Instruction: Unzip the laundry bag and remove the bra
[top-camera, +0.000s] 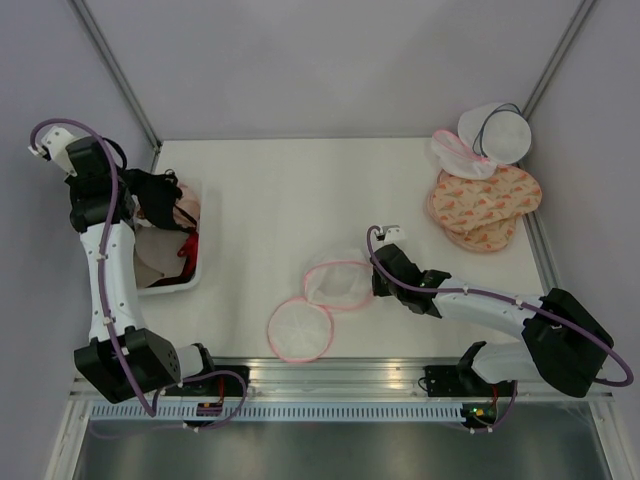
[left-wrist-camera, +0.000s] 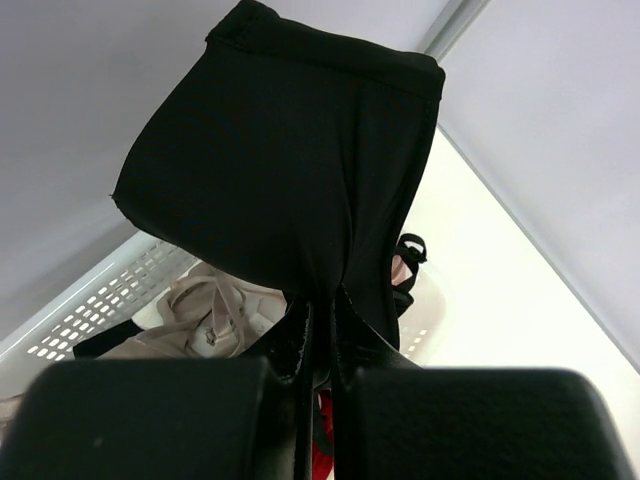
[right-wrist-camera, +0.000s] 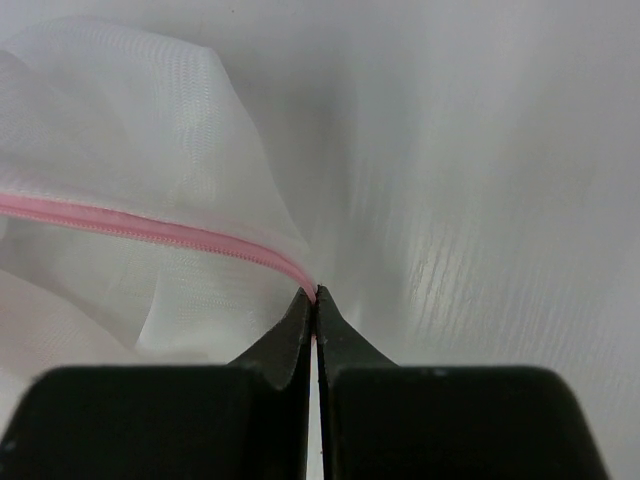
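Bra (left-wrist-camera: 290, 160) aloft in left end effector (left-wrist-camera: 322, 302)

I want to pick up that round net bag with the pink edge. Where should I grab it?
Pinch the pink trim of the laundry bag, coming in low from its right side, as the right gripper does. The trim is a firm raised ridge; the mesh is thin and slack and would likely slip.

white mesh laundry bag (top-camera: 318, 302) with pink trim; black bra (left-wrist-camera: 290, 180).
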